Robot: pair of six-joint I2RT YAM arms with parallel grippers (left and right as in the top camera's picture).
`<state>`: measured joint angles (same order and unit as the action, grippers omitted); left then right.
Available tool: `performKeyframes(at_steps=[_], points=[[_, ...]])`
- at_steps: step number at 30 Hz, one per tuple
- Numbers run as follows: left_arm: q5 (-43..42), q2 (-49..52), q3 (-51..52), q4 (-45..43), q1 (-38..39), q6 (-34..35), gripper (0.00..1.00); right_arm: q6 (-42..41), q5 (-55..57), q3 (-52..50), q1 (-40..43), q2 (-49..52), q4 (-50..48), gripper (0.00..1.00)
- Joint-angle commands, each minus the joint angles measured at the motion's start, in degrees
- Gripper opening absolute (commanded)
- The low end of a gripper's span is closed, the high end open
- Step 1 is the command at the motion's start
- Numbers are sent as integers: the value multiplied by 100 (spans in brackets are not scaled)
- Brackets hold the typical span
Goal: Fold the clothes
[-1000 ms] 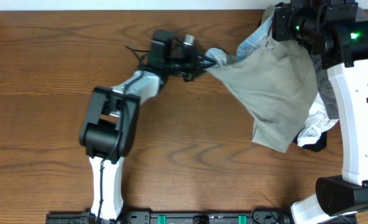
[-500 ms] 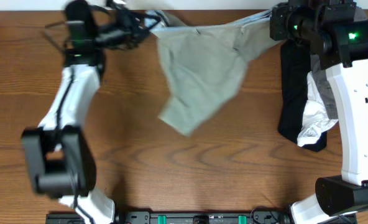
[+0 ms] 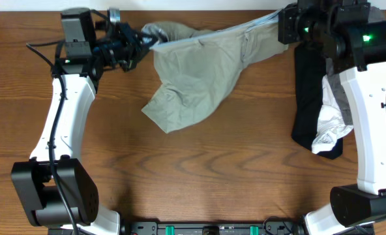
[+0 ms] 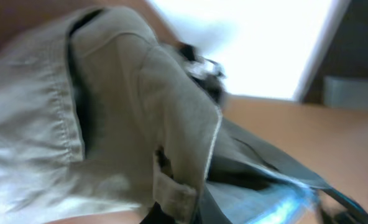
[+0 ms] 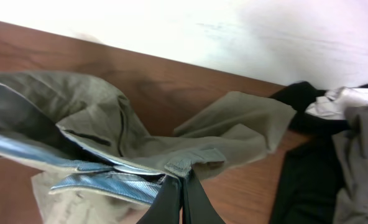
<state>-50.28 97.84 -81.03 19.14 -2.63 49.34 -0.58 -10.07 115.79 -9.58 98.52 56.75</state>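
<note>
over wooden table (image 3: 199,183), overhead only: clothes (image 3: 199,65) strung between left gripper (image 3: 141,40) and right gripper (image 3: 281,26); from the wrists: jaws clamped on fabric.

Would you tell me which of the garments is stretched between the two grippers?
The pale khaki-green garment: the left gripper and right gripper each pinch one end, while the black garment and grey garment lie loose at the right.

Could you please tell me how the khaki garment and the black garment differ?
The khaki garment is pale green; the black garment is dark. The khaki garment is stretched wide between the left gripper and right gripper; the black garment lies ungripped in a narrow strip. Both are cloth.
</note>
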Motion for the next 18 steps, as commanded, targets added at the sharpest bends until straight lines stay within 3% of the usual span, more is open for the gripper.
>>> performKeyframes(at_steps=[1, 11, 18], points=[[1768, 15, -37, 463, -116, -837, 6, 85, 361, 33, 90, -35, -28, 1], [3805, -824, -122, 1523, -116, -2024, 6, 81, 356, 33, 87, 205, -70, 1], [3969, -1829, -278, 2096, -22, -2389, 6, 44, -17, 33, 50, 603, -160, 1]])
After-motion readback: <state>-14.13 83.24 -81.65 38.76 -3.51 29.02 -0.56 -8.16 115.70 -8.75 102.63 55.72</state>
